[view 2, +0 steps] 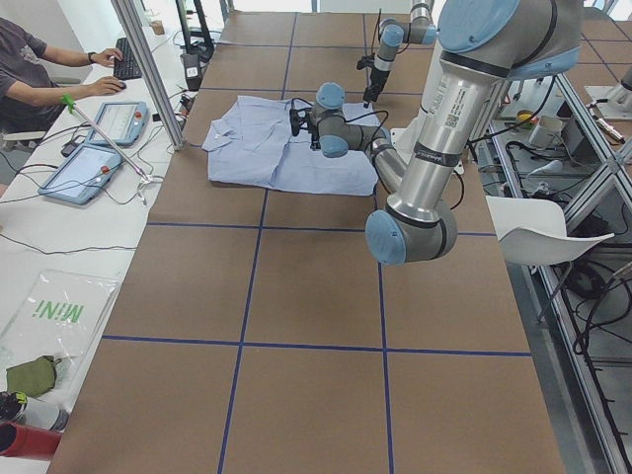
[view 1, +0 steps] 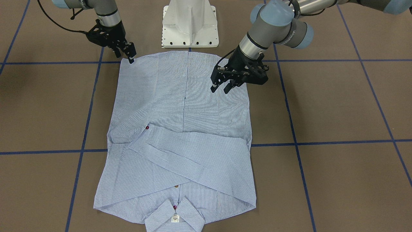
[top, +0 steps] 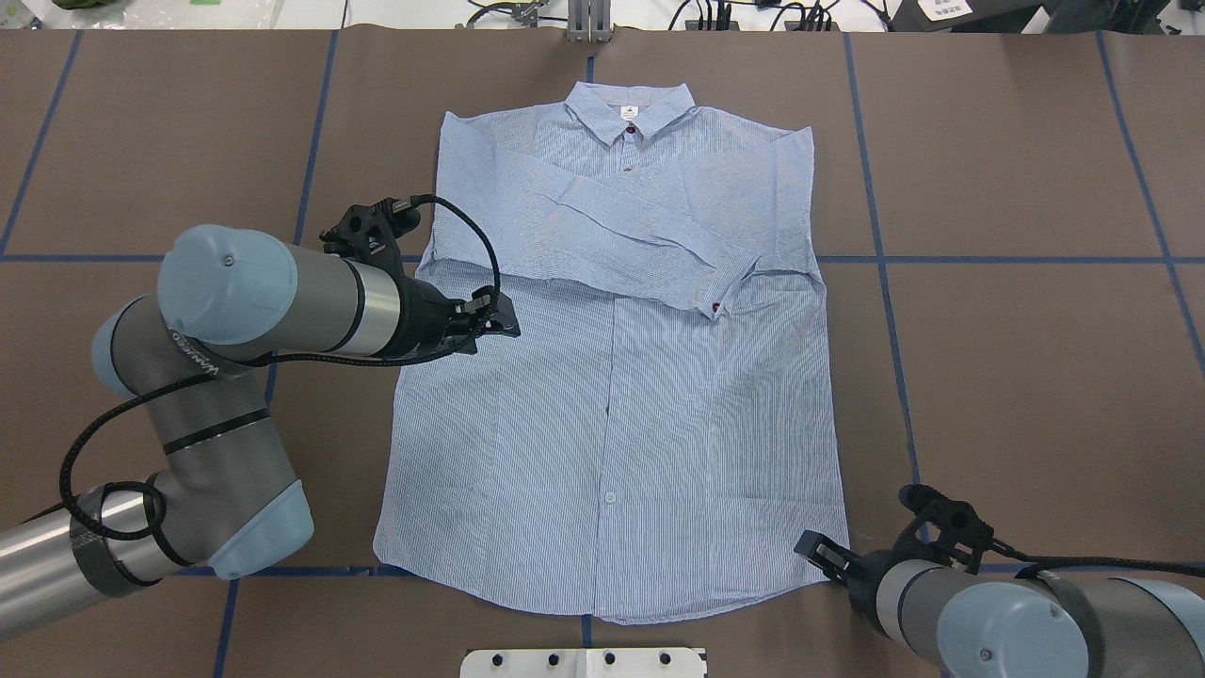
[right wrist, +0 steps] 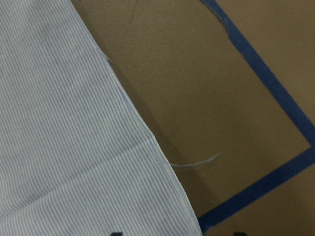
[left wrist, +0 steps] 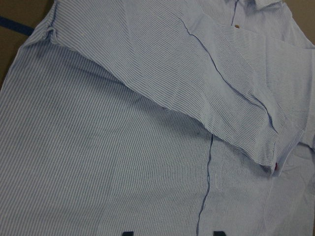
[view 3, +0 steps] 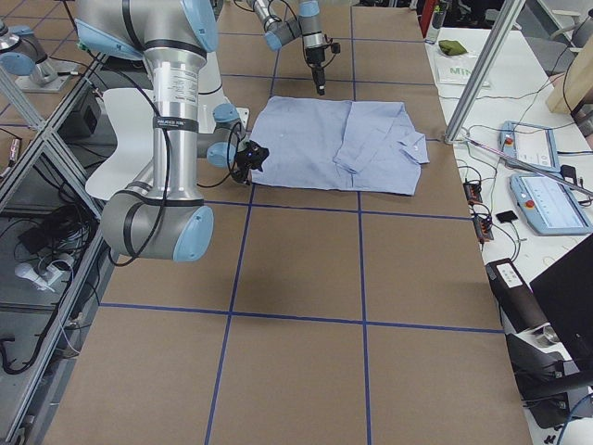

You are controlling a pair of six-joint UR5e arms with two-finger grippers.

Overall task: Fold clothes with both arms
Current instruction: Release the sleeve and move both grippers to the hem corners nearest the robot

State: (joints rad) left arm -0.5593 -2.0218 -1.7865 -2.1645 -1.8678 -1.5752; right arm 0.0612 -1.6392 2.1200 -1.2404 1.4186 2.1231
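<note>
Shirt (top: 612,405) lies flat on the brown table (top: 1036,377), front up. Its collar (top: 629,105) is on the side away from the robot and its hem is just in front of the white base (view 1: 190,24). Both sleeves are folded in across the chest, and the upper one ends in a cuff (view 1: 147,128) with a dark red button.

My left tool (view 1: 220,89) hangs over the body of the shirt, inside the side edge on the robot's left and between the hem and the crossed sleeves. Its fingers stand apart with nothing between them. The left wrist view shows striped cloth and the button placket beneath it.

My right tool (view 1: 130,58) sits at the hem corner on the robot's right. In the right wrist view its fingertips (right wrist: 114,234) are spread wide, one over the cloth and the other over bare table, so the corner's edge runs between them. It grips nothing. I cannot tell whether the tips touch the fabric.
</note>
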